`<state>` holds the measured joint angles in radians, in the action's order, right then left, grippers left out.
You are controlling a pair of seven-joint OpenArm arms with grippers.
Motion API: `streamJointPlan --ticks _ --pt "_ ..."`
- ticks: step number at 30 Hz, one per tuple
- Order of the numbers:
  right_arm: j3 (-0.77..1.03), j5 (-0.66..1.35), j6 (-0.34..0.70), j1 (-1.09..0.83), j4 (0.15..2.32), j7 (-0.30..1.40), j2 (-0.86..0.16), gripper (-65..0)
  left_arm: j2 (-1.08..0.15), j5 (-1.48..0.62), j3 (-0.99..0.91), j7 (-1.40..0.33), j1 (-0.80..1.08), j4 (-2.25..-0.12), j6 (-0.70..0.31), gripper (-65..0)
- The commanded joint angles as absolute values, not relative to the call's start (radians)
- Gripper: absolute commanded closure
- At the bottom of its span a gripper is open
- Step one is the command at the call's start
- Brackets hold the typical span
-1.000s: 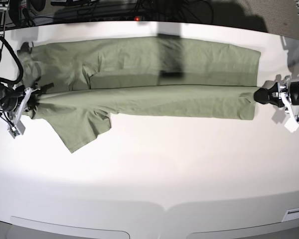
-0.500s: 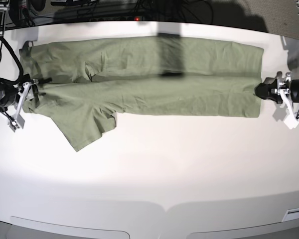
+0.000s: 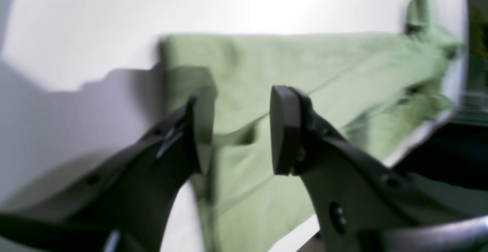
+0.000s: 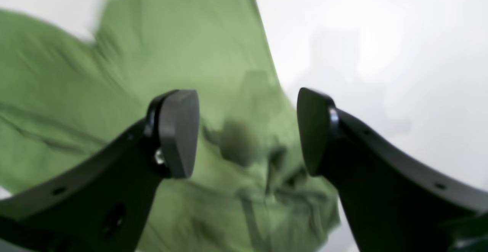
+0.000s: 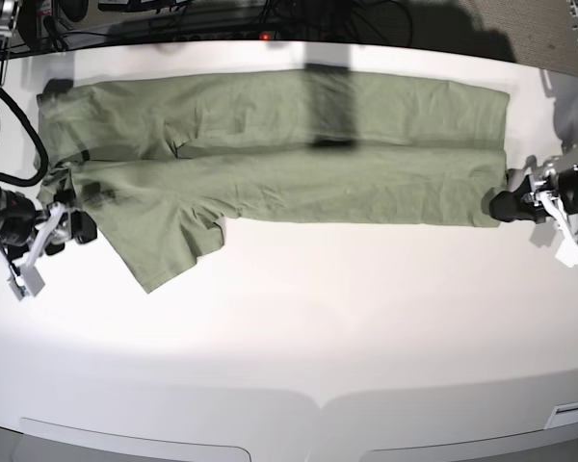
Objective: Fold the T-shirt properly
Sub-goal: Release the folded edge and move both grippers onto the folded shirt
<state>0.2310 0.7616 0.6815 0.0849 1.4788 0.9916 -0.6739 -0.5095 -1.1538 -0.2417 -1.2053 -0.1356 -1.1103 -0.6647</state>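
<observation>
Base view shows the white table [image 5: 289, 337] filling most of the frame, with the T-shirt [image 5: 299, 154] stretched across its upper half as a long band, one lengthwise fold already laid and a loose sleeve [image 5: 164, 245] hanging down at lower left of the cloth. At the right edge of the frame the left gripper [image 5: 509, 205] sits just beside the hem end; at the left edge the right gripper [image 5: 72, 226] sits beside the collar-and-sleeve end.

Left wrist view shows the left gripper [image 3: 238, 130] with its claw apart and nothing between the pads, the shirt's folded edge lying flat beyond them. Right wrist view shows the right gripper [image 4: 248, 130] with its claw spread wide and bare, bunched green fabric on the table below.

Judging from this, both ends are let go and the next fold needs fresh grips. To do it well, the protruding sleeve should probably be tucked in over the body first, so the band has straight edges. Each claw should then pinch all layers at matching corners, and both arms should lift and travel together, keeping the cloth lightly taut so the laid crease does not slide open.
</observation>
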Motion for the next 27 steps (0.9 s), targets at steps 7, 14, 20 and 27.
streamJointPlan --ticks 7,14,20,27 --pt "0.242 0.753 0.680 0.143 1.493 1.019 -0.558 -40.1 -0.347 -1.231 -0.248 -1.243 -0.146 -1.127 -0.698 -24.1" --pt "0.242 0.521 0.679 0.138 1.482 1.071 -0.466 -40.1 -0.275 -1.014 -0.248 -1.224 -0.130 -1.126 -0.698 -24.1" --pt "0.242 0.489 0.673 0.136 1.350 1.033 -0.432 -40.1 -0.246 -0.852 -0.248 -1.150 -0.062 -1.125 -0.698 -24.1" --pt "0.242 0.488 0.671 0.143 1.234 0.957 -0.425 -40.1 -0.227 -0.659 -0.247 -1.109 -0.051 -1.089 -0.642 -23.8"
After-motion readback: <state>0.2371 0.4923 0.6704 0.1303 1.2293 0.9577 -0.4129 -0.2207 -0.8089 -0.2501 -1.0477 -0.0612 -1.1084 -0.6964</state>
